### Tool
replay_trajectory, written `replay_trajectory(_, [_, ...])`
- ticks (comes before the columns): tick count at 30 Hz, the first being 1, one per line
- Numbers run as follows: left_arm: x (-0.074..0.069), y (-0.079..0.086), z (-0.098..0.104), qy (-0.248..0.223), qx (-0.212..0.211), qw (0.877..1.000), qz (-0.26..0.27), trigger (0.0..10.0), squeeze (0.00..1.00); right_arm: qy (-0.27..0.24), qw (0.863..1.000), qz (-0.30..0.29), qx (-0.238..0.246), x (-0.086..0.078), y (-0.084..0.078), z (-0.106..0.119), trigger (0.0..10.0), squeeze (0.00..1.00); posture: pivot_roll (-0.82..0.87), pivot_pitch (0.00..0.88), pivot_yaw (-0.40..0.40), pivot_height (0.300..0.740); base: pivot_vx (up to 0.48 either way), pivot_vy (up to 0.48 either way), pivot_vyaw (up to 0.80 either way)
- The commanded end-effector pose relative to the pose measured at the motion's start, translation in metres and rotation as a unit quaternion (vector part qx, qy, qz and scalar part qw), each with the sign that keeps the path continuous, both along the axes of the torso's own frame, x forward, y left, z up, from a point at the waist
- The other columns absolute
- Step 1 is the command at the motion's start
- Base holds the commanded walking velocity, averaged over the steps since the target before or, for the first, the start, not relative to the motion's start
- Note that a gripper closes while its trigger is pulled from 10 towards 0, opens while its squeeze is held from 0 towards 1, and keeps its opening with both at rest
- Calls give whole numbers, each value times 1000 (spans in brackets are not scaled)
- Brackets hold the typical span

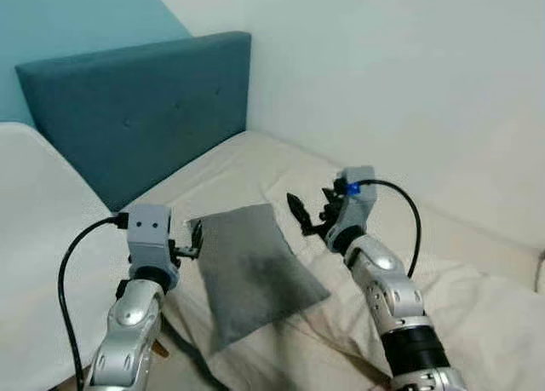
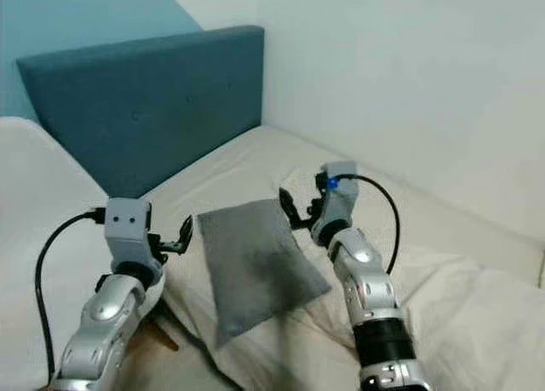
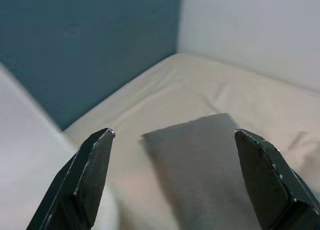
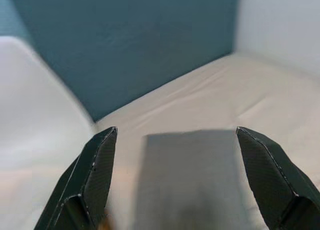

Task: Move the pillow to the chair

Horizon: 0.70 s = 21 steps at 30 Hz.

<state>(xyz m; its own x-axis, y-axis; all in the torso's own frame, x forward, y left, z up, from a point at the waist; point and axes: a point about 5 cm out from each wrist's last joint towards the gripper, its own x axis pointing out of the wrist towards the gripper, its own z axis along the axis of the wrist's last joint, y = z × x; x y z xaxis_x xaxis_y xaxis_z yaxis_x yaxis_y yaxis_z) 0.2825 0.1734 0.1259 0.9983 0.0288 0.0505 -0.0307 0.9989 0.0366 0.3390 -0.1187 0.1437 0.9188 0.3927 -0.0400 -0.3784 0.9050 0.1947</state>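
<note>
A grey pillow (image 1: 251, 267) lies flat on the cream bed (image 1: 255, 165), near its front edge. My left gripper (image 1: 194, 238) hovers just off the pillow's left corner, fingers spread wide. The right gripper (image 1: 305, 214) hangs high above the pillow's far right corner and is open too. Along the left wrist view, the pillow (image 3: 210, 160) sits ahead between the open fingers (image 3: 95, 170) with nothing held. The right wrist view shows the pillow (image 4: 190, 175) the same way. The white chair (image 1: 34, 255) curves up at the left, beside the bed.
A teal padded headboard (image 1: 136, 110) stands behind the bed, against a teal wall. A white wall (image 1: 400, 84) runs along the bed's right side. A rumpled cream blanket (image 1: 485, 323) covers the bed under my right arm. A strip of floor (image 2: 162, 336) shows between chair and bed.
</note>
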Motion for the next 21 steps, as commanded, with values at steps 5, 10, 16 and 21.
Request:
replay_trajectory(5, [0,0,-4,14,3,1000,3,10000,0,53,996,43,52,-4,0,-2,10000,0,61,0,-110,735,0,355,0])
replay_trajectory(10, [0,1,-4,14,3,1000,7,10000,0,29,998,45,26,-6,-1,-1,10000,0,61,0,-110,735,0,0,0])
replay_trajectory(16, [0,0,-3,13,8,1000,6,10000,0,29,999,13,2,-4,-9,-3,10000,0,59,0,-109,735,0,0,0])
replay_trajectory(21, [0,0,-2,12,11,1000,5,10000,0,72,997,-13,18,2,-17,-5,10000,0,58,0,-108,720,0,0,0])
